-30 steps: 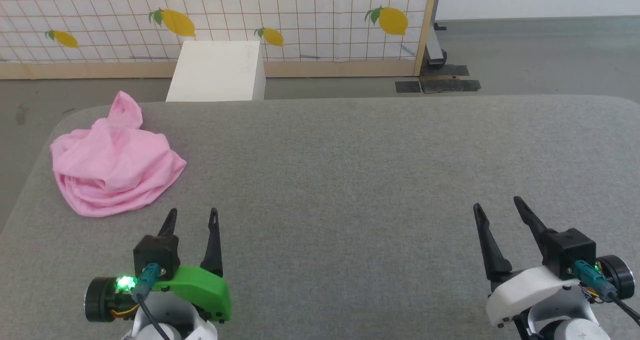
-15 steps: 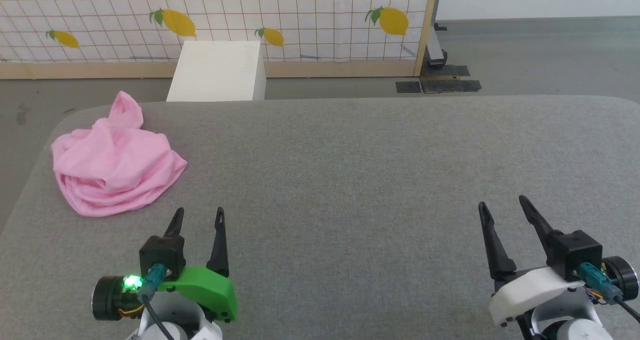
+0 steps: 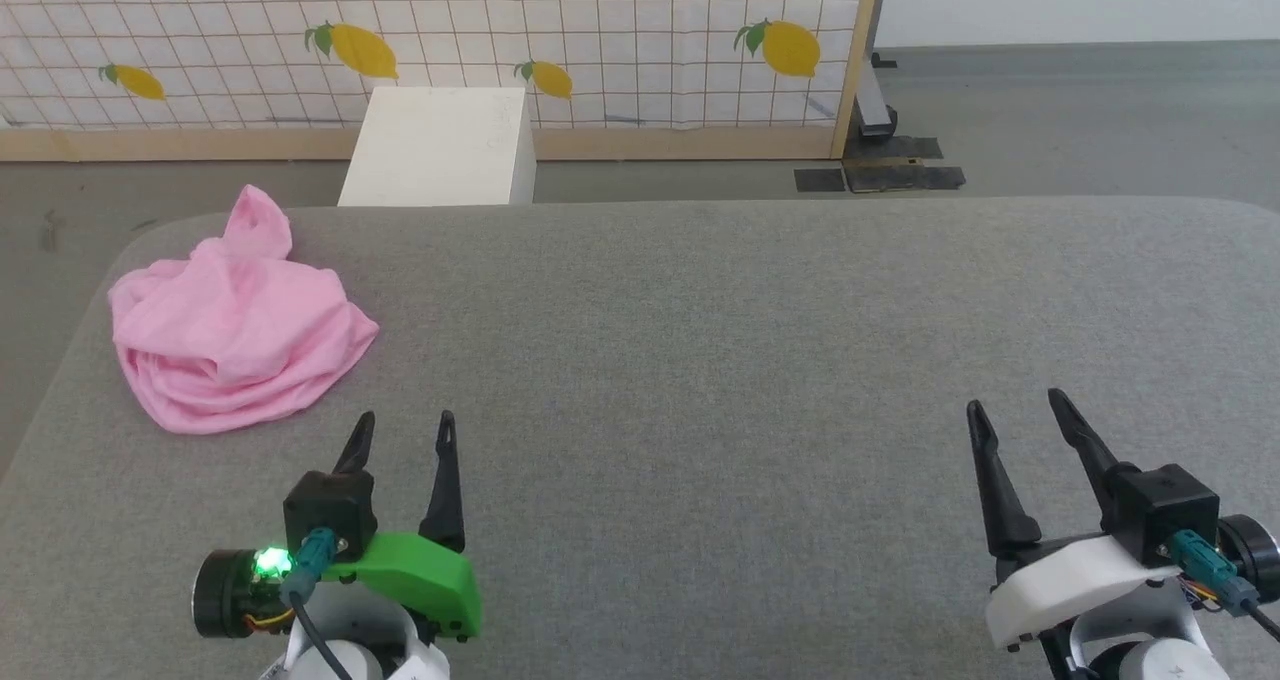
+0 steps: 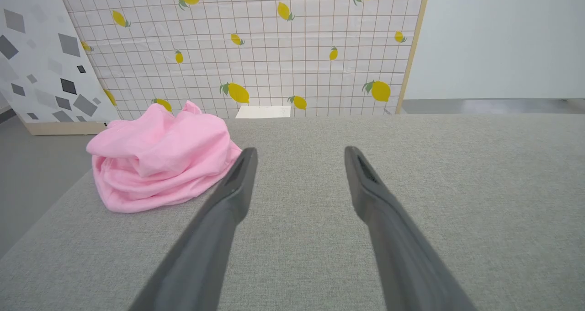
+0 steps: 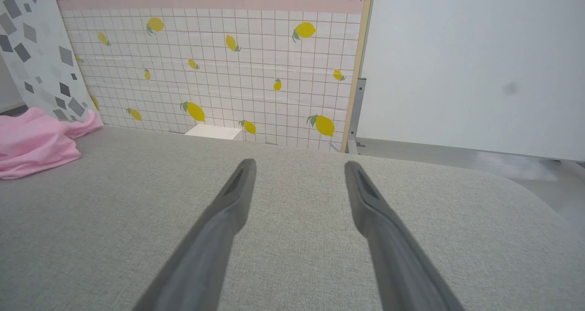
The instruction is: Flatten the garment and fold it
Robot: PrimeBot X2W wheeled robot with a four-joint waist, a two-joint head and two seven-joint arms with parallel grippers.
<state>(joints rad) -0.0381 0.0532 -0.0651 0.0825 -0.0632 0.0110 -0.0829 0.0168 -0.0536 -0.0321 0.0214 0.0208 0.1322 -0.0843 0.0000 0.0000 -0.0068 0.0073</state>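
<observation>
Head view looks down on a grey padded table point(image 3: 700, 340). The garment point(image 3: 235, 335) lies on it in a crumpled pink heap near the table's far left corner. One peak of cloth sticks up at the heap's far side, close to the table's far edge. The cloth is bunched and lapped over itself, not spread flat.

The left gripper point(image 3: 407, 418) is over the table's near left part, its two dark fingers spread wide with nothing between them. The heap lies near it, ahead and to its left, without touching it. The right gripper point(image 3: 1013, 400) is over the table's near right part, well apart from the heap, its fingers likewise parted wide and empty.

Beyond the table's far edge a white box point(image 3: 440, 145) stands on the floor, and behind that is a tiled screen point(image 3: 600, 40) printed with lemons.
</observation>
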